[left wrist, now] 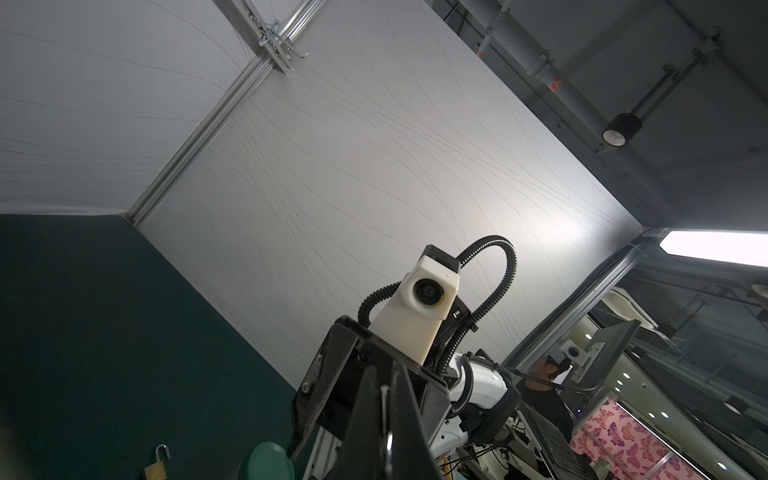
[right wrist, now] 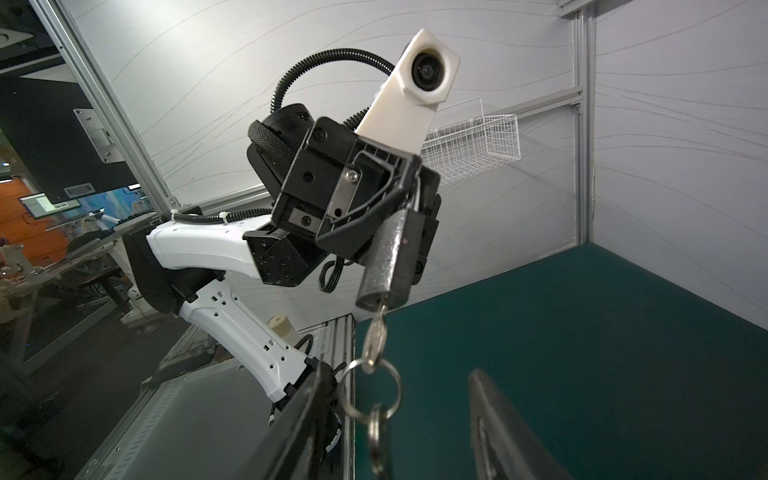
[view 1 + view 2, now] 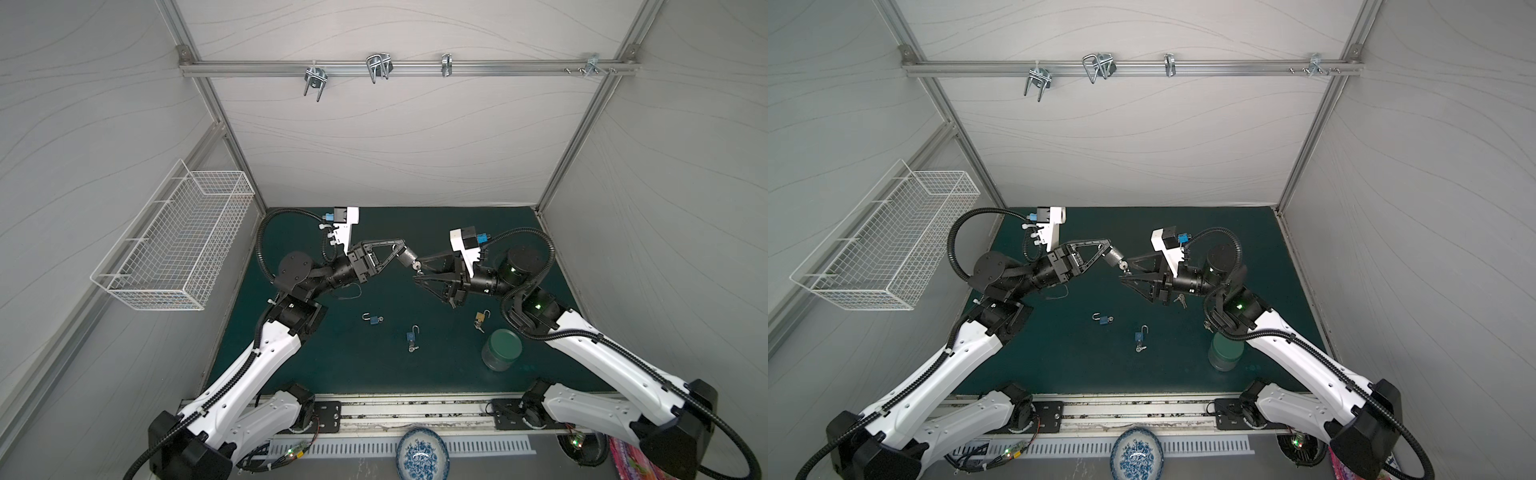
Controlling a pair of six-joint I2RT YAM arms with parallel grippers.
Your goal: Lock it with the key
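My left gripper (image 3: 401, 252) (image 3: 1105, 252) is shut on a silver padlock (image 3: 409, 257) (image 2: 386, 257) and holds it above the green mat, keyhole end toward the right arm. A key (image 2: 376, 336) sits in the keyhole, and a ring (image 2: 370, 386) with a second key hangs from it. My right gripper (image 3: 417, 271) (image 3: 1124, 272) (image 2: 395, 415) is open, its fingers (image 2: 299, 415) standing on either side of the ring and hanging key. In the left wrist view the left gripper (image 1: 384, 386) shows shut fingers with a thin metal sliver between them; the padlock body is hidden there.
On the mat lie two blue padlocks (image 3: 372, 319) (image 3: 412, 334) with open shackles, a brass padlock (image 3: 480, 318) and a green-lidded jar (image 3: 501, 349). A white wire basket (image 3: 178, 245) hangs on the left wall. A blue-patterned bowl (image 3: 422, 455) sits in front of the rail.
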